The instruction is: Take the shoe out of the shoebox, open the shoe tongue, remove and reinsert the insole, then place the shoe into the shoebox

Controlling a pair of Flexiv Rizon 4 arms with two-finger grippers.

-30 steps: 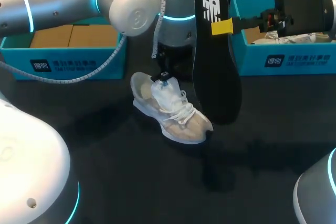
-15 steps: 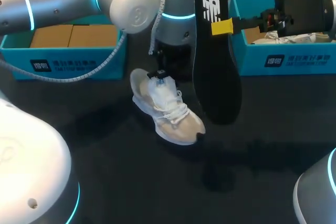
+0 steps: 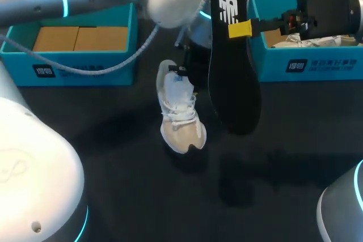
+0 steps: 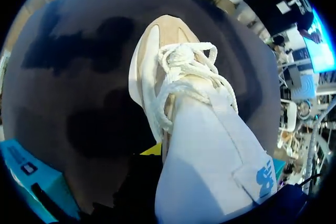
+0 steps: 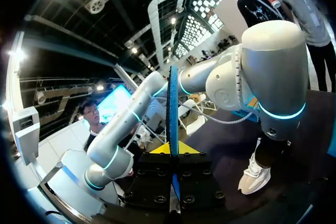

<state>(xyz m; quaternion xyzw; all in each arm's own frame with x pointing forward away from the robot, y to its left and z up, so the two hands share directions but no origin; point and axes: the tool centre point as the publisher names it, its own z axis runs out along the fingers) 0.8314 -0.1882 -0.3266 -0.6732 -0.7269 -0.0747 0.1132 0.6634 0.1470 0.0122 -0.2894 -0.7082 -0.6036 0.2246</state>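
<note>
A beige shoe with white laces (image 3: 180,114) stands on the dark table, its toe toward the front edge. My left gripper (image 3: 180,72) is shut on its raised white tongue (image 4: 210,150), above the heel end. One yellow fingertip (image 4: 151,149) shows beside the tongue in the left wrist view. The black insole (image 3: 232,77) hangs upright in the air to the right of the shoe. My right gripper (image 3: 239,29) is shut on it near its upper end. In the right wrist view the insole (image 5: 172,108) stands edge-on between the fingers, with the shoe (image 5: 255,174) beyond it.
A teal box (image 3: 74,63) with brown cardboard inside stands at the back left. A second teal shoebox (image 3: 306,60) with white paper stands at the back right, under my right arm. My left arm crosses above the left box.
My left arm has swung the shoe by its tongue: the toe has turned from pointing front-right to pointing at the front edge. The right arm and the insole have kept still.
</note>
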